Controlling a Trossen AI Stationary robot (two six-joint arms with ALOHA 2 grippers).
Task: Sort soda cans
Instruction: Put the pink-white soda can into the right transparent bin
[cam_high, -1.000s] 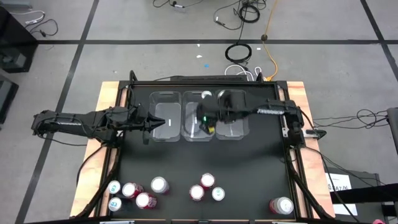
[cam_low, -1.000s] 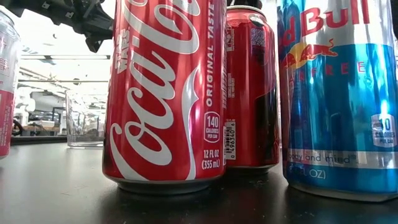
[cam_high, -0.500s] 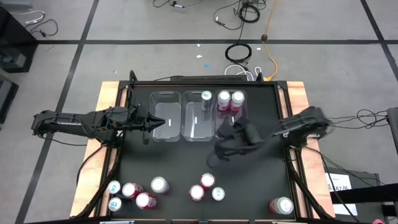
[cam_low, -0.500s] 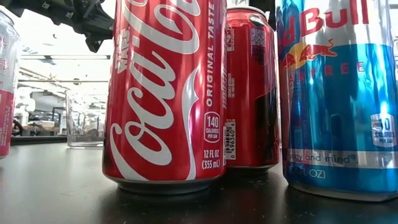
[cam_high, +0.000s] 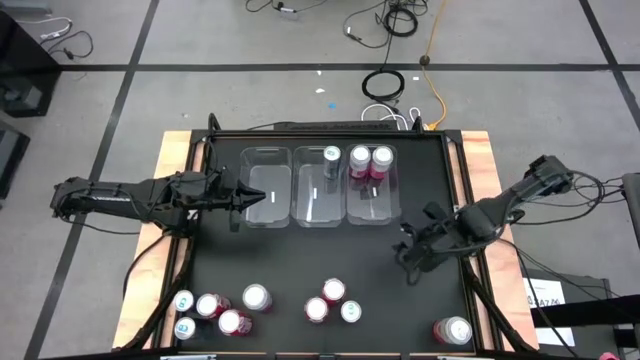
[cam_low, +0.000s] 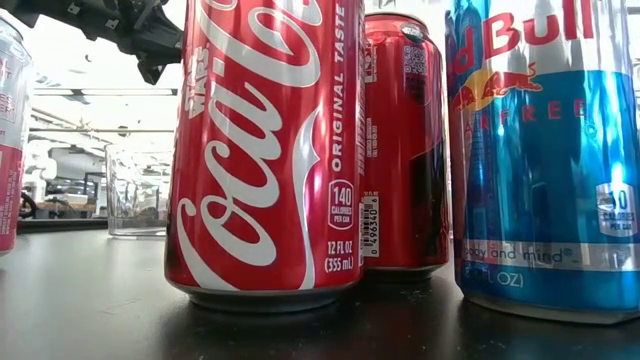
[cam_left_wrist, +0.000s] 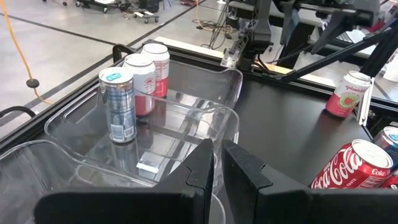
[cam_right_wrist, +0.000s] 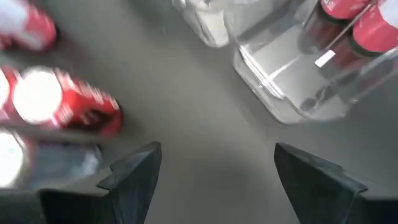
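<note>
Three clear bins stand side by side at the far middle: the left bin (cam_high: 265, 187) has nothing in it, the middle bin (cam_high: 318, 190) holds one blue can (cam_high: 331, 155) upright, and the right bin (cam_high: 372, 195) holds two pink cans (cam_high: 370, 158). More soda cans stand along the near edge: a left cluster (cam_high: 215, 310), three in the middle (cam_high: 333, 302) and one at the right (cam_high: 452, 330). My left gripper (cam_high: 255, 195) hovers shut over the left bin. My right gripper (cam_high: 405, 255) hangs open and empty over bare table, right of the middle cluster.
The low view looks past a red cola can (cam_low: 265, 150), a second red can (cam_low: 405, 140) and a blue can (cam_low: 545, 150) standing close to the camera. Wooden rails (cam_high: 180, 200) border the black table. Bare tabletop (cam_high: 300, 255) lies between the bins and the cans.
My right gripper has swung away from over the middle bin toward the table's right and near edges, sinking somewhat and tipping, with nothing between its fingers. The cans and bins have stayed in place.
</note>
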